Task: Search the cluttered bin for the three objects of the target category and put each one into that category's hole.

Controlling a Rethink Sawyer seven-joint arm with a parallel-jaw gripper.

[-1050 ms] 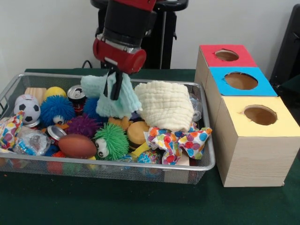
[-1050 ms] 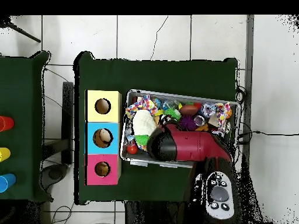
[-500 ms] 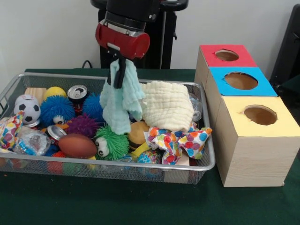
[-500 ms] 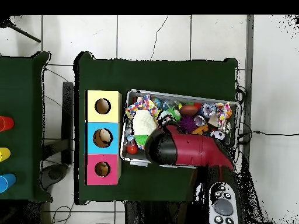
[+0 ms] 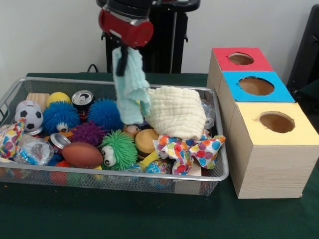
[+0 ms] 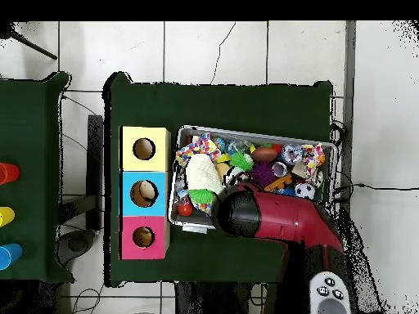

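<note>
light blue cloth (image 5: 130, 87) hangs from the closed tool (image 5: 121, 52) above the bin (image 5: 209, 175).

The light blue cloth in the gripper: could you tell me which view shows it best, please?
The front view: the light blue cloth hangs in full from the gripper above the bin. In the overhead view the arm hides it.
</note>
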